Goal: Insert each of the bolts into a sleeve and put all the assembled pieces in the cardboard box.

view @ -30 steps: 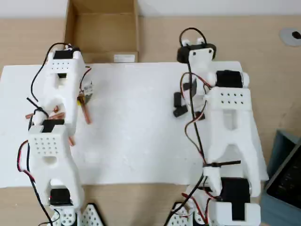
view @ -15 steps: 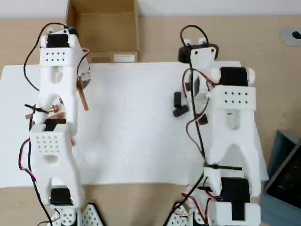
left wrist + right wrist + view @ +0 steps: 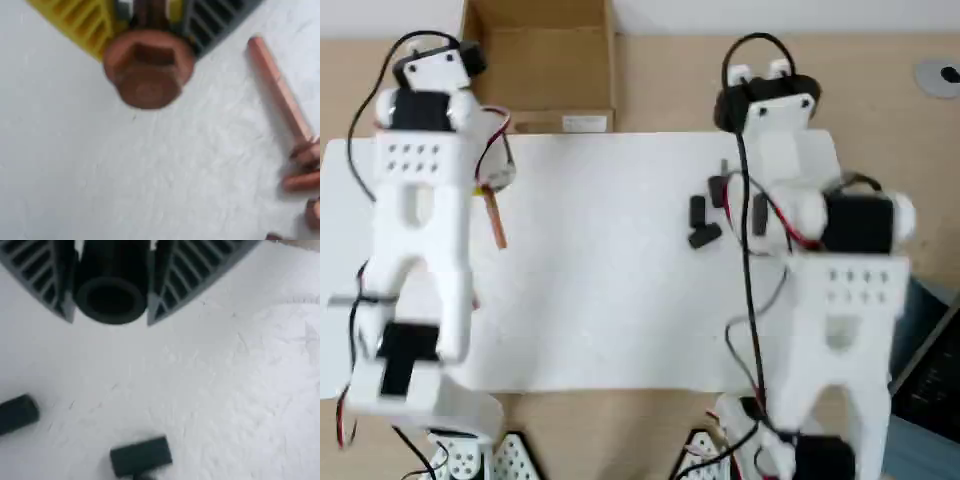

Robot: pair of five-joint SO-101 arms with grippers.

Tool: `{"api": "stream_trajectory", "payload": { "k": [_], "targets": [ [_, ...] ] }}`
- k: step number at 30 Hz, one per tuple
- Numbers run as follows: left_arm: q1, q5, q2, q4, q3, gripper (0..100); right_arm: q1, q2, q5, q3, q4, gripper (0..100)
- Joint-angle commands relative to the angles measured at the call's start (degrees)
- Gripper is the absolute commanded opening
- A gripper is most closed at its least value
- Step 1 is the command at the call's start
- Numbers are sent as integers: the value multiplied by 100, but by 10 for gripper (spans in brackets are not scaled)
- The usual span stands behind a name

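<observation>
You are early in the job, by my reading: no bolt sits in a sleeve yet. Nearest you, the loose bolts (image 3: 278, 91) lie on the white foam sheet (image 3: 600, 300) beside the left arm. Farther out, three loose sleeves (image 3: 699, 223) lie close together by the right arm. At the far edge, the cardboard box (image 3: 470, 60) holds nothing on the part of its floor that you can see. So every pairing and every drop-off is left to do.

Your left gripper (image 3: 150, 12) is clamped on a copper bolt (image 3: 148, 70), hex head pointing out, held clear above the sheet. Your right gripper (image 3: 114, 260) is clamped on a black sleeve (image 3: 112, 299), its open bore facing out. The two held parts are well apart, across the sheet from each other.
</observation>
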Motion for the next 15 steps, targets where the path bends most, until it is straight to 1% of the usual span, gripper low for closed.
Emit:
{"api": "stream_trajectory", "payload": {
  "k": [1, 3, 8, 11, 15],
  "targets": [
    [44, -396, -1262, 62, 651, 2, 4, -690, 18, 268, 53, 9],
    [44, -536, -1780, 62, 1108, 2, 4, -1051, 18, 629, 44, 9],
    [44, -545, -2905, -53, 2277, 2, 4, -2123, -9, 1675, 0, 9],
    [44, -545, -3582, -431, 3121, 2, 4, -2976, -9, 2378, -229, 9],
    [44, -554, -4664, -1187, 4352, 2, 4, -4198, -9, 3266, -782, 9]
  ]
}}
